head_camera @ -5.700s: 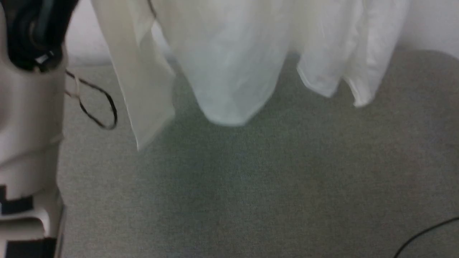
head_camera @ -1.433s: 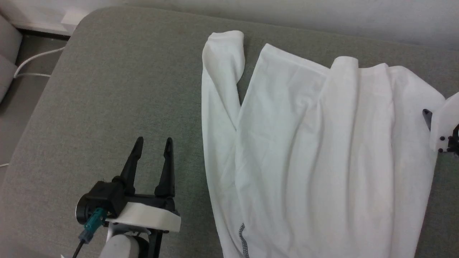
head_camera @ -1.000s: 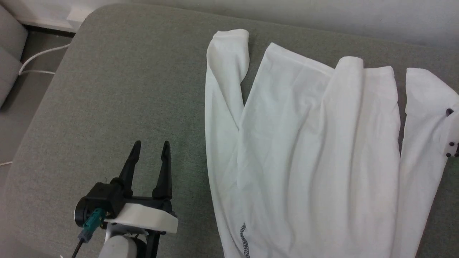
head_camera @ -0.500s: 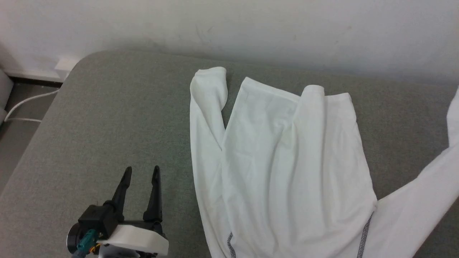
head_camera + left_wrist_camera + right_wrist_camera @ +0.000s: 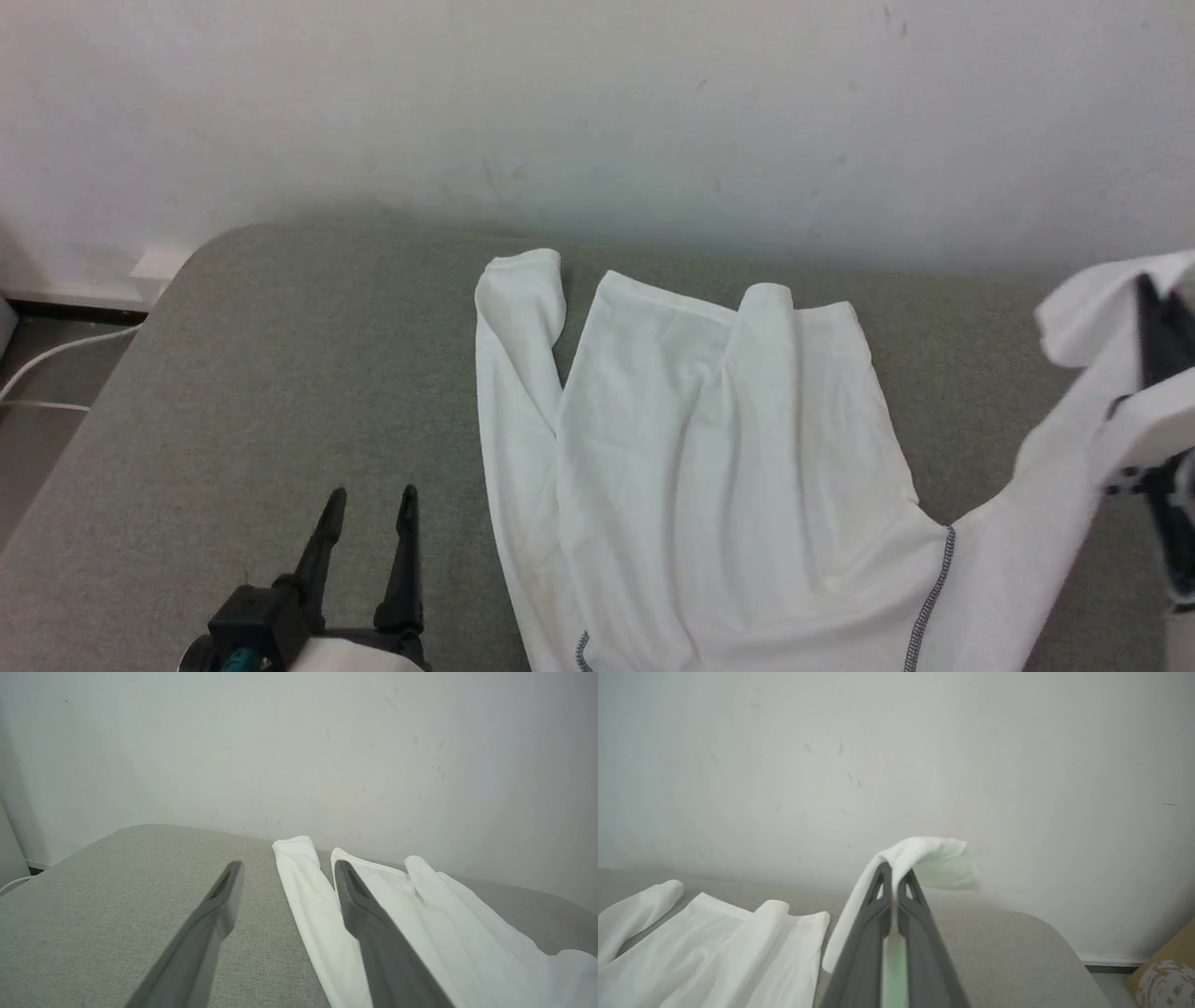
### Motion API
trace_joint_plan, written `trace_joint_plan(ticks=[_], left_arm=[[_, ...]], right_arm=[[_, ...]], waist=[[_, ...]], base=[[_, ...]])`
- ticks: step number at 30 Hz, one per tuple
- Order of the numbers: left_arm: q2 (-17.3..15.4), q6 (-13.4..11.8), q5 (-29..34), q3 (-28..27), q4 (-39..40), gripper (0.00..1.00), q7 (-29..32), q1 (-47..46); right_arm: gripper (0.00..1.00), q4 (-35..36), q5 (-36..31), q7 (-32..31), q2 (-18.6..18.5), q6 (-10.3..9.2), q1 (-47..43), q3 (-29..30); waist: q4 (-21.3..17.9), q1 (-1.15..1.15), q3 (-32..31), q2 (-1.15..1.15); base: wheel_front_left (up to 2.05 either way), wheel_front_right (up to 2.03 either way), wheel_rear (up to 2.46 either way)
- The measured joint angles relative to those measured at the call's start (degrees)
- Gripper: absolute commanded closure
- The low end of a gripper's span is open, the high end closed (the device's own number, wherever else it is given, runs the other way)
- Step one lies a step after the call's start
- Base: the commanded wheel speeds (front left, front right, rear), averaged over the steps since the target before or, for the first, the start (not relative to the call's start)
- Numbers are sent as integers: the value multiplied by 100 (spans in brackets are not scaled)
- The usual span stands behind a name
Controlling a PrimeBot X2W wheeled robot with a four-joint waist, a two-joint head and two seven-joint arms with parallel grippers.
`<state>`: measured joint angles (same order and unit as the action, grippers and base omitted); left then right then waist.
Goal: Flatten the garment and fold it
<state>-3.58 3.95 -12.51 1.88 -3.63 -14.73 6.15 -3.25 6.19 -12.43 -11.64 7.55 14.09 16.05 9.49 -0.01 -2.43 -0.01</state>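
Nearest, at the lower left of the head view, the left gripper hangs over the bare grey cushion. Its jaws are wide apart with nothing between them. It is just left of the garment and does not touch it.

The garment lies on the middle of the cushion, stretching from the near edge toward the wall. It is creased lengthwise, with one raised fold running up its middle. Dark zigzag stitching shows on its near right side, and a short piece of the same shows at the bottom edge.

At the right edge, the right gripper is raised above the cushion. Its jaws are pressed together on a part of the garment. That part climbs slanting from the body of the garment to the jaws, clear of the cushion. In the right wrist view the cloth folds over the tips of the fingers and droops to one side.

Farther off, a narrow sleeve-like strip lies along the garment's left side, with its rounded end near the wall. A white cable lies on the floor to the left of the cushion.
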Motion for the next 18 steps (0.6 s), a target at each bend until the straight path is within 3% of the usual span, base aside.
trace_joint_plan(ticks=[3,7,13,18], left_arm=[[0,0,-1,13,-7,0,0,94],[-15,3,-7,24,-10,0,0,126],[-22,8,-13,140,-46,0,9,129],[-29,16,-27,232,-96,0,42,132]], right_arm=[[100,628,-91,-323,493,0,-338,-713],[100,687,-74,-504,787,1,-555,-1571],[100,-454,381,-63,862,0,-491,-2027],[100,-1424,344,542,860,0,-133,-2306]], waist=[[11,0,-91,1],[90,0,-164,1],[331,1,-195,1],[609,1,-172,1]], base=[[0,0,0],[0,0,0],[0,0,0],[0,0,0]])
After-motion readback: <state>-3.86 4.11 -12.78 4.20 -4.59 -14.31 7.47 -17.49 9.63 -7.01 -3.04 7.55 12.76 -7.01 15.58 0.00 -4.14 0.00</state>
